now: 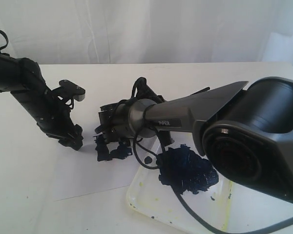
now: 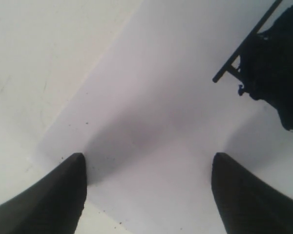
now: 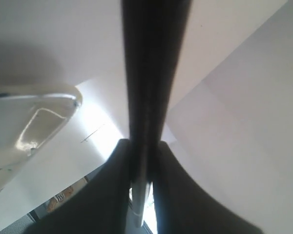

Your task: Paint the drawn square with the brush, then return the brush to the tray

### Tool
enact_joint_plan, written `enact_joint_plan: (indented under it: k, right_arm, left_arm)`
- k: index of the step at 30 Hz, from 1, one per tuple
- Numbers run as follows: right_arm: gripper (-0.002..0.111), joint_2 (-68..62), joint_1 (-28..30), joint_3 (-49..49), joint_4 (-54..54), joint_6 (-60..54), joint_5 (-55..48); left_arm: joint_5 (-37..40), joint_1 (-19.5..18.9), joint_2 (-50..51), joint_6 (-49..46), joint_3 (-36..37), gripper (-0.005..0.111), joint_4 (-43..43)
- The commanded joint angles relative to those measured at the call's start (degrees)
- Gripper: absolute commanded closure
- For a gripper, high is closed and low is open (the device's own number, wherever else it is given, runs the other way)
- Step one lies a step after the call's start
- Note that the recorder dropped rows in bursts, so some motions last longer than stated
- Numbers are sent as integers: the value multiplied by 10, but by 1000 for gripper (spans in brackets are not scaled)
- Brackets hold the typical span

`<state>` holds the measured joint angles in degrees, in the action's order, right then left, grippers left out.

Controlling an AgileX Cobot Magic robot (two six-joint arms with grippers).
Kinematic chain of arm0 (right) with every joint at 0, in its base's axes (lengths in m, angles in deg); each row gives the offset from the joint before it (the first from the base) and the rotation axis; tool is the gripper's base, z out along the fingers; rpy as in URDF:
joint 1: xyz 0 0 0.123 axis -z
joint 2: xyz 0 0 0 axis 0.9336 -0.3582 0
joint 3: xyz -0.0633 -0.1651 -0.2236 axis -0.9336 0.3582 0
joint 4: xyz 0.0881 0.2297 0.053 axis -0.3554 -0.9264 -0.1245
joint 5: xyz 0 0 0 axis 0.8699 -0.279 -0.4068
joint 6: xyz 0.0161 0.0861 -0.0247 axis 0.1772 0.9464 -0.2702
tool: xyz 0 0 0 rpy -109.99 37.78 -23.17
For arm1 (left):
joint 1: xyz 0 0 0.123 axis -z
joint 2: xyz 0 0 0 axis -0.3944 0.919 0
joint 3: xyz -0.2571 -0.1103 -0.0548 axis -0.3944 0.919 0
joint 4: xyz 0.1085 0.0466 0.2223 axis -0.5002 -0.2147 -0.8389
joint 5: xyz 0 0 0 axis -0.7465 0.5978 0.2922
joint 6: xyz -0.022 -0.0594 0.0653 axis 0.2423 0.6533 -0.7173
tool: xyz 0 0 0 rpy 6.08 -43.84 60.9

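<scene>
My right gripper (image 1: 106, 130) reaches across the middle and is shut on the brush (image 3: 149, 87), a thin dark stick whose pale band (image 3: 139, 200) shows between the fingers. In the exterior view the gripper hangs just over the drawn square (image 1: 112, 151), which is smeared with dark blue-black paint on the white paper sheet (image 1: 88, 178). The brush tip is hidden there. The clear tray (image 1: 136, 197) lies at the front right, with its glossy paint blob (image 1: 188, 170). My left gripper (image 2: 146, 158) stands open over bare paper, left of the square.
A black cable (image 1: 185, 204) from the right arm hangs over the tray. The right arm's bulky housing (image 1: 263, 141) blocks the front right. In the left wrist view a thin dark line of the drawn square lies beside the dark paint (image 2: 278, 63).
</scene>
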<state>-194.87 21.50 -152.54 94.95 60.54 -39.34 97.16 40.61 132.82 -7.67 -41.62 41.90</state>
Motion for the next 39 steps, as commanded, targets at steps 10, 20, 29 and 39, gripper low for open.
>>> enact_joint_plan:
  k: [10, 20, 29, 39]
  right_arm:
    - [108, 0, 5, -3, 11, 7, -56]
    - [108, 0, 13, -3, 15, -1, -56]
    - [108, 6, 13, -3, 13, -43, -56]
    - [108, 40, 13, 31, -3, -94, -56]
  left_arm:
    - [12, 0, 4, 5, 8, 33, 1]
    - [12, 0, 4, 5, 8, 33, 1]
    - [12, 0, 4, 6, 8, 33, 1]
    - [12, 0, 4, 6, 8, 33, 1]
